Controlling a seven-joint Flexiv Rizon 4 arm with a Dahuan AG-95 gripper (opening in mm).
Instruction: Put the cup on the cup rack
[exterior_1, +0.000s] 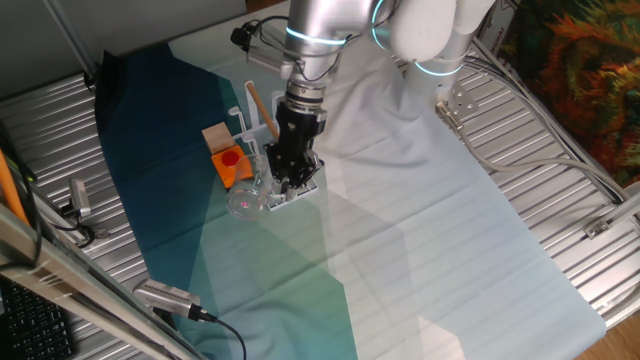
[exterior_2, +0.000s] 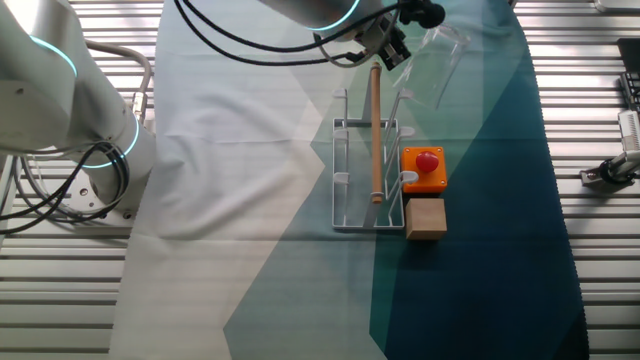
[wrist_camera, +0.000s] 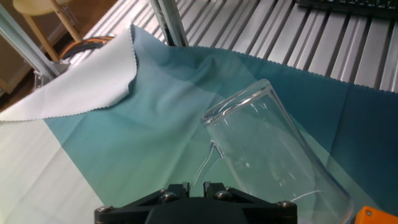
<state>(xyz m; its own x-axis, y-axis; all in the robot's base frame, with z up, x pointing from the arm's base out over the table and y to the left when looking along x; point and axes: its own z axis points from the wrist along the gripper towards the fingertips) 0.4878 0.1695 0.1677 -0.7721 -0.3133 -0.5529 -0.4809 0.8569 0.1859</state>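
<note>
Cup (wrist_camera: 267, 155) tilted, mouth away from the fingers (wrist_camera: 177, 190)

The arm (exterior_1: 330, 30) reaches down, its gripper (exterior_1: 285, 180) closed, fingers nearly together.

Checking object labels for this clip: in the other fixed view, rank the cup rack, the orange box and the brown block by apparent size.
1. cup rack, clearly the largest.
2. orange box and brown block: they look about alike; the orange box may be slightly wider, too close to rank.
</note>
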